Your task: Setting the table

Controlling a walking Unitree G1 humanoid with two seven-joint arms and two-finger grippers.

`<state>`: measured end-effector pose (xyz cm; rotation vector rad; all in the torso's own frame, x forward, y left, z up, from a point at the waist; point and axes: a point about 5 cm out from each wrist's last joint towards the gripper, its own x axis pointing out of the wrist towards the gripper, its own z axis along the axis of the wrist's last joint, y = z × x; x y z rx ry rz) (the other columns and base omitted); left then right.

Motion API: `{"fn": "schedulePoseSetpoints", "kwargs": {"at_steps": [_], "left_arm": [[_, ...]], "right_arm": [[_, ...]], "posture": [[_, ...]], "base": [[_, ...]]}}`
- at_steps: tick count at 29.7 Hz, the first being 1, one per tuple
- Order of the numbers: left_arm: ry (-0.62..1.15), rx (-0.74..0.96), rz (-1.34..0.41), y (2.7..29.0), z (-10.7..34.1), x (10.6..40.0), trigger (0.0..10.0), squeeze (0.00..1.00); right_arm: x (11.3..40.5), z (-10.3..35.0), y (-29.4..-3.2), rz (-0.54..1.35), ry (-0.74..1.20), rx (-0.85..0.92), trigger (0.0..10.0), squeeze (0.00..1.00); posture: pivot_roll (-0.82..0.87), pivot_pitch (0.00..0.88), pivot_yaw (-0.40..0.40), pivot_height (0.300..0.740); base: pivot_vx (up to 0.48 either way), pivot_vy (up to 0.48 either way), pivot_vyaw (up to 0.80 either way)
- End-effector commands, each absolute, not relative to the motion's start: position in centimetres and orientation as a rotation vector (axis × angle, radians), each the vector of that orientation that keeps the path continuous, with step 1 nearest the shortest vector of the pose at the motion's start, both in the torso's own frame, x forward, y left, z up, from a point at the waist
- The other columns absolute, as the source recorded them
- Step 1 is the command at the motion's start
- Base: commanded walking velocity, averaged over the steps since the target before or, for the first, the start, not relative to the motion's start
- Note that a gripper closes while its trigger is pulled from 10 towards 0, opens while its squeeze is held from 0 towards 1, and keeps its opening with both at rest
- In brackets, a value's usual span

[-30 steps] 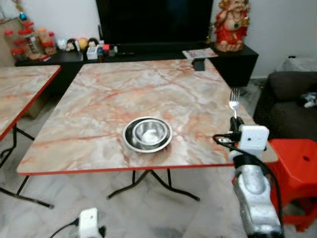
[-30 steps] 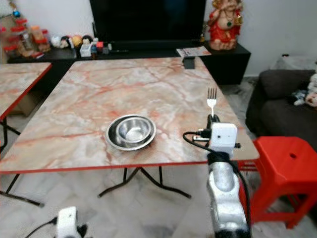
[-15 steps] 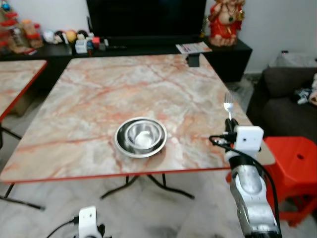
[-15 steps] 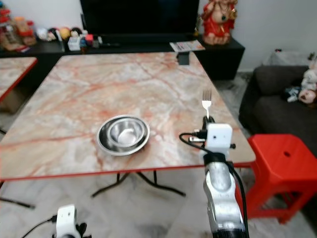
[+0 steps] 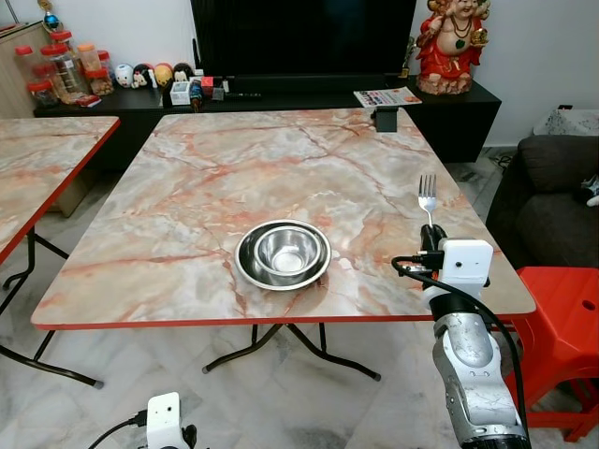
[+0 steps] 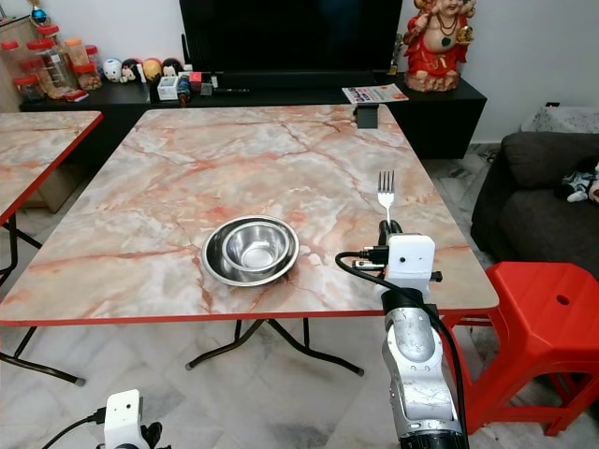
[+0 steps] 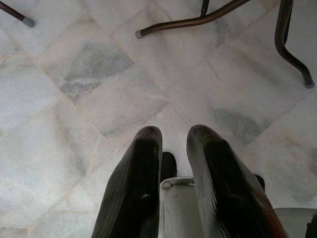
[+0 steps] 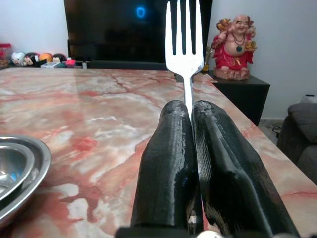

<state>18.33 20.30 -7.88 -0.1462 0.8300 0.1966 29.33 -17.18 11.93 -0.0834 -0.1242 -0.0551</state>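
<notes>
Currently the right gripper [image 8: 190,116] pinches a fork [image 5: 428,198] by its handle, tines pointing away, above the table's [image 5: 281,159] near right edge. Nested steel bowls [image 5: 284,253] sit to its left. Lower the fork flat just right of the bowls. The left gripper [image 7: 173,144] hangs well above the floor, fingers slightly apart, empty.

You're in a home's living and dining area. Ahead of you a large dark television [image 5: 299,37] stands on a low black cabinet [image 5: 281,98], with a red and gold laughing figurine [image 5: 453,45] at one end and jars and small toys [image 5: 70,73] at the other. A grey sofa [image 5: 552,201] sits to your right, beside a red plastic stool [image 5: 566,318]. Folding tables with marble-patterned tops [image 5: 281,187] stand on pale tiles [image 7: 74,124] that look like marble.
</notes>
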Motion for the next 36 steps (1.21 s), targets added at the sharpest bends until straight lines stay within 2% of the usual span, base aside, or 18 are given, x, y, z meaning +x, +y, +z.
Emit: {"fn": "schedulePoseSetpoints", "kwargs": {"at_steps": [1, 6, 15, 25, 27, 36], "left_arm": [[0.842, -0.148, 0.211, 20.4, -8.0, 18.2, 10.0, 0.00], [0.843, -0.146, 0.212, 20.4, -8.0, 18.2, 10.0, 0.00], [0.844, -0.147, 0.223, 20.7, -8.0, 18.1, 10.0, 0.00], [0.850, -0.145, 0.227, 20.8, -8.1, 17.8, 10.0, 0.00], [0.848, -0.139, 0.228, 20.9, -8.1, 17.8, 10.0, 0.00], [0.850, -0.135, 0.231, 21.1, -8.1, 17.7, 10.0, 0.00]], "right_arm": [[29.6, 11.8, -17.1, -0.048, -0.111, -0.080, 10.0, 0.00], [29.5, 9.7, -16.2, -0.007, 0.007, -0.060, 10.0, 0.00], [29.9, 9.1, -14.6, 0.014, 0.071, -0.023, 10.0, 0.00], [30.6, 8.1, -14.3, -0.009, 0.157, 0.000, 10.0, 0.00], [31.2, 7.2, -14.1, -0.015, 0.223, 0.033, 10.0, 0.00], [32.7, 6.4, -12.8, 0.011, 0.299, 0.036, 10.0, 0.00]], "posture": [[-0.08, 0.000, 0.008, 0.740], [-0.07, 0.000, 0.003, 0.740], [-0.07, 0.000, 0.001, 0.740], [-0.06, 0.000, 0.000, 0.740], [-0.06, 0.000, 0.000, 0.740], [-0.05, 0.000, 0.000, 0.740]], "base": [[0.000, 0.000, 0.00], [0.000, 0.000, 0.00], [0.000, 0.000, 0.00], [0.000, 0.000, 0.00], [0.000, 0.000, 0.00], [0.000, 0.000, 0.00]]}}
